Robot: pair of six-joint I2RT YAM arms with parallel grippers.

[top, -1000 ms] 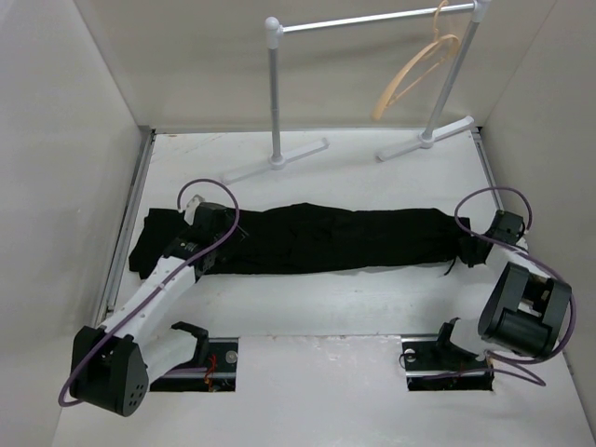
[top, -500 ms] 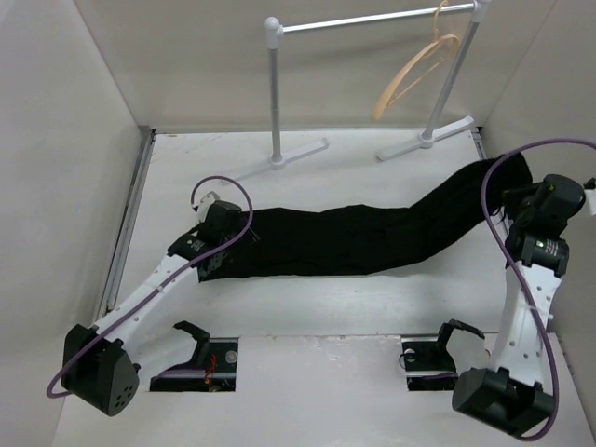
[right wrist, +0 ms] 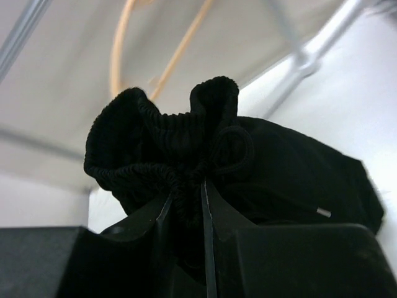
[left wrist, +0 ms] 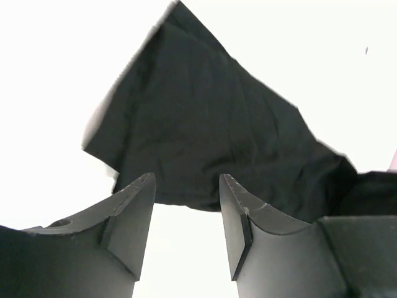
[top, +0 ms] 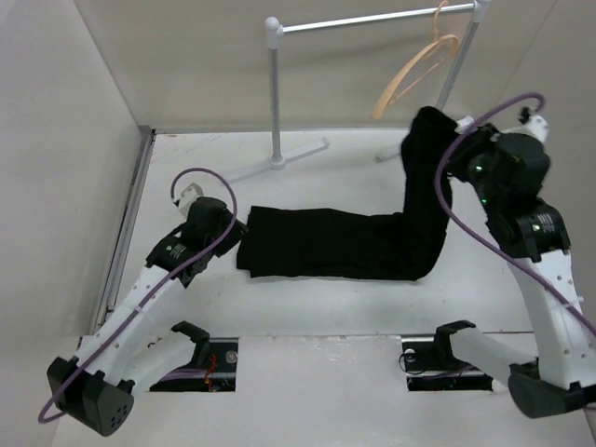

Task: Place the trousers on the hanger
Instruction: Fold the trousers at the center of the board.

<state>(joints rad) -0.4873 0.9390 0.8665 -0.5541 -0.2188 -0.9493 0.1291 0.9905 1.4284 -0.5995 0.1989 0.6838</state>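
Nearest the bases, the left pincer (left wrist: 186, 180) hovers low over the table (top: 326, 307) with its jaws apart and nothing between them. The loose leg end of the trousers (top: 335, 244) lies flat on the white surface just ahead of its tips, near but not touched.

From there the black fabric runs to the right along the table, then bends sharply upward. That far end hangs in the air from the right pincer (right wrist: 187, 189), whose jaws are clamped on the bunched waistband. The wrist view shows ribbed elastic and a loop of drawstring puckered above the tips.

Beyond and above the pinched bundle hangs the hanger (top: 414, 74), pale wood, hooked on the rail of the white rack (top: 275, 93) at the back of the table. The waistband is near it but apart from it, and lower.

The step in hand looks to be folding the gripped end over the rest of the trousers, with most of the garment not yet off the table. The next move probably calls for laying the waist end back down on the table and letting it go. The hanger hangs free and may swing away when pushed. The trailing legs will also drag, so the empty left pincer may need to take up the slack.

No brand, label or writing can be read on the trousers, hanger or rack.
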